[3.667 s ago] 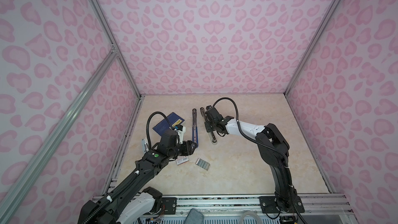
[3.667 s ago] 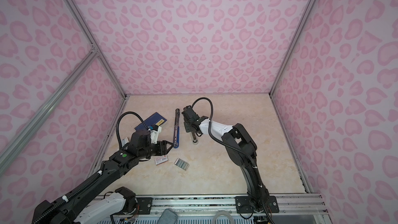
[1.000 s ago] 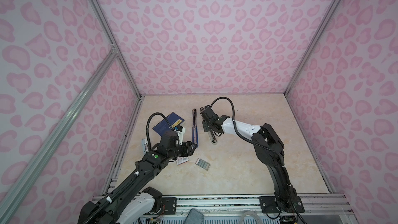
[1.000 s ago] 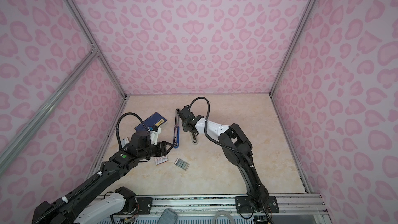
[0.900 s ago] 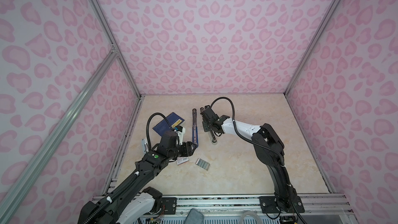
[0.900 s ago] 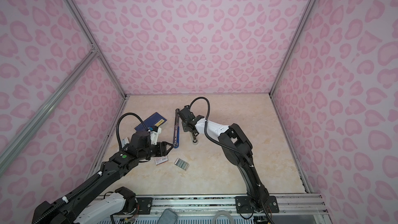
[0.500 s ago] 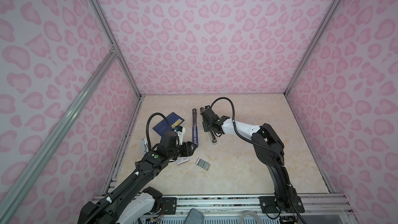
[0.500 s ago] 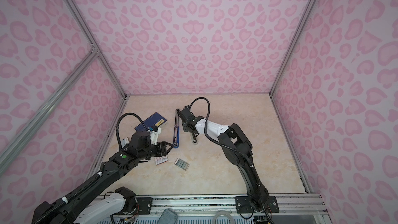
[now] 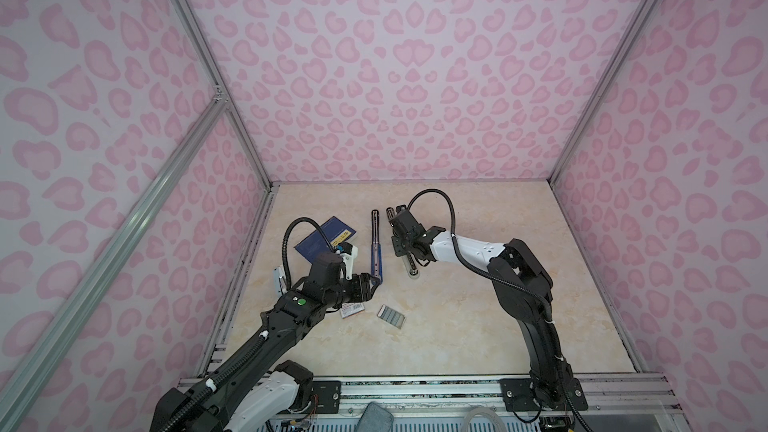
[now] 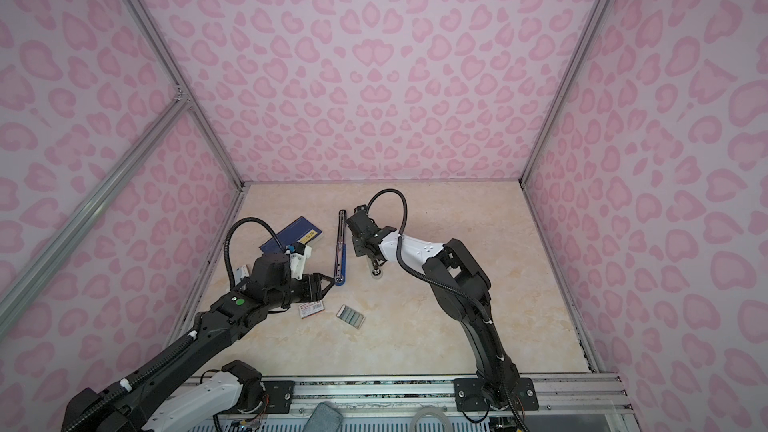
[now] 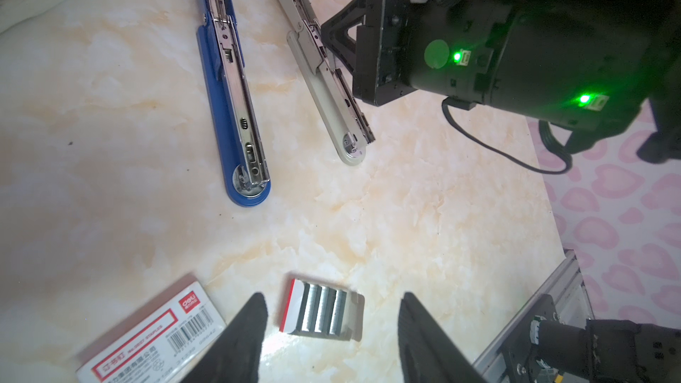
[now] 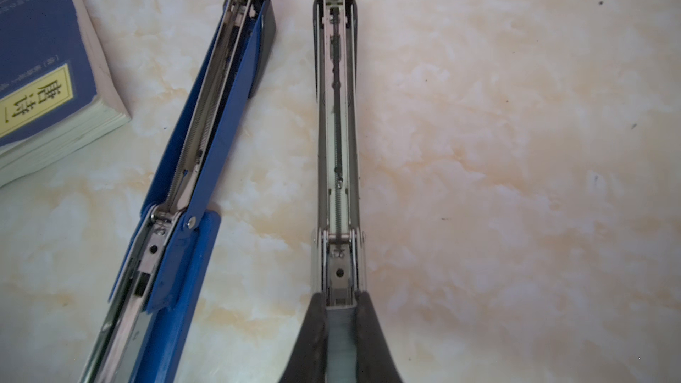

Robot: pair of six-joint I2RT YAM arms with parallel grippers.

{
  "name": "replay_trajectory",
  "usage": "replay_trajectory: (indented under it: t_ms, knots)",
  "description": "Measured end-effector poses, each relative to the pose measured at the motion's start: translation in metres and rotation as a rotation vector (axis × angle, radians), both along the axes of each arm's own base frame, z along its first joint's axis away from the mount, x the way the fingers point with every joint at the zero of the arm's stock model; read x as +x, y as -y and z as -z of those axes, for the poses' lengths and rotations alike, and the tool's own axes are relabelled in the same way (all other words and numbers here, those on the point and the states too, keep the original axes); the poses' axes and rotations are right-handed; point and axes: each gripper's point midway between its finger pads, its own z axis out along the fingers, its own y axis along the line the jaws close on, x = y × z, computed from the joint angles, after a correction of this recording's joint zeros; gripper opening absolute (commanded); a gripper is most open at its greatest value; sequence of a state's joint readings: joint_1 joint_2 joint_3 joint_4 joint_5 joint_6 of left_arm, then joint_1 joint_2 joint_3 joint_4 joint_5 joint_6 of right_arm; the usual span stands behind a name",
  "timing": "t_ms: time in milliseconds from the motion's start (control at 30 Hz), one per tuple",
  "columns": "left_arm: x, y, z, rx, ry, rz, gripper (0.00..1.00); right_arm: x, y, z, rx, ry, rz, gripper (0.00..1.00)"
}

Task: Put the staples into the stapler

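Staying almost motionless through this last second, after edging slightly leftward before it, I am keeping my right pincer point(image 12: 339, 300) narrowed on the opened grey stapler point(image 12: 337, 141), so its channel is lying steadied for loading. I am hovering my left pincer point(image 11: 331, 298) wide above the surface point(image 11: 110, 105); the tray of staples point(image 11: 320, 313) is lying just ahead, untouched, beside its white sleeve point(image 11: 154, 337).

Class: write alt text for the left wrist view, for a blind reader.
The open left end effector frames a tray of staples on a marble tabletop, its red-labelled sleeve beside it. Beyond lie an opened blue stapler and an opened grey stapler gripped by the right end effector.
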State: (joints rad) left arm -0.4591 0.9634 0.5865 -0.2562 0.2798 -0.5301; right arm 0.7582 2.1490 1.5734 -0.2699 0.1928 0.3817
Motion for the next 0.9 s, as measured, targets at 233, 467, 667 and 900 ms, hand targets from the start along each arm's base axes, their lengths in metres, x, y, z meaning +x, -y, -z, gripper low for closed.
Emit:
replay_trajectory:
  t_ms: [233, 467, 667, 900]
  knots:
    - [0.000, 0.000, -0.001, -0.001, 0.002, 0.000, 0.60, -0.004, 0.001, 0.000, 0.013, 0.011, -0.004, 0.08]
    - [0.000, 0.000, -0.001, -0.001, 0.002, 0.000, 0.60, -0.008, 0.000, 0.001, 0.013, 0.009, -0.020, 0.08]
    - [0.000, 0.000, 0.000, 0.001, -0.001, 0.000, 0.60, -0.010, -0.003, 0.000, 0.010, 0.012, -0.045, 0.08]
    - [0.000, 0.000, 0.002, 0.004, -0.008, 0.000, 0.60, -0.011, -0.004, -0.007, 0.019, 0.023, -0.057, 0.08]
